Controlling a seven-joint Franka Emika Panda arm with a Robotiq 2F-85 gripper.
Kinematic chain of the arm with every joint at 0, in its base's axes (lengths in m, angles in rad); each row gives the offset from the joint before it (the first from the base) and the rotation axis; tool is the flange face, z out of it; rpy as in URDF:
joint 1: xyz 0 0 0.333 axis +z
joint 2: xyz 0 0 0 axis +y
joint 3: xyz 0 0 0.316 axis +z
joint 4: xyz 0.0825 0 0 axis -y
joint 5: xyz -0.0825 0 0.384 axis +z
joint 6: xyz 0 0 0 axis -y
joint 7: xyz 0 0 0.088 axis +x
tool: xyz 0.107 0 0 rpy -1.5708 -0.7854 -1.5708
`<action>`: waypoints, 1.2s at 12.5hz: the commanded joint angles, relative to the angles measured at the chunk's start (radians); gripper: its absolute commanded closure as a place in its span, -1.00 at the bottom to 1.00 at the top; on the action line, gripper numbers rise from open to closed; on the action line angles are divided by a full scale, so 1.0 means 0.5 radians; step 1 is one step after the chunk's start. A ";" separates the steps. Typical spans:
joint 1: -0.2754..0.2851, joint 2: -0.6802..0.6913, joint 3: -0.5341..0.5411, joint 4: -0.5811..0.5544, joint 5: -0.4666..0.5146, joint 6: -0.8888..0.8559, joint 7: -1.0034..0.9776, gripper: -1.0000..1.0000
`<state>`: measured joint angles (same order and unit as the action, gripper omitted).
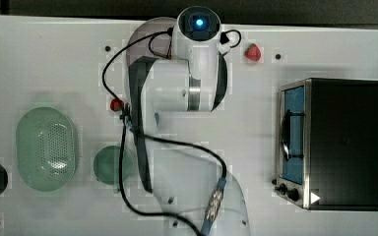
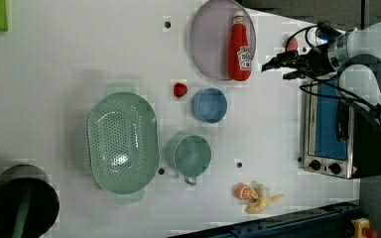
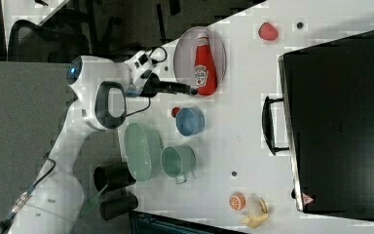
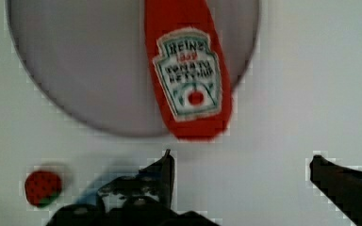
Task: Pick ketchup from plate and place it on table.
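Our pincer (image 4: 240,162) hangs open just off the ketchup's (image 4: 188,70) base; the bottle lies flat on the plate (image 2: 208,44), base overhanging the rim above the bench (image 2: 54,64). We judge it light, smooth, slightly squeezable; best gripped across the labelled body.
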<state>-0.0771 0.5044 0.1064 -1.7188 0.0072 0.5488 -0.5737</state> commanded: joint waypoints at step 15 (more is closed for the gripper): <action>0.079 0.673 -0.002 0.330 -0.077 0.715 -0.269 -0.92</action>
<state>-0.0374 0.8584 0.1089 -1.5781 -0.0241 0.8999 -0.6572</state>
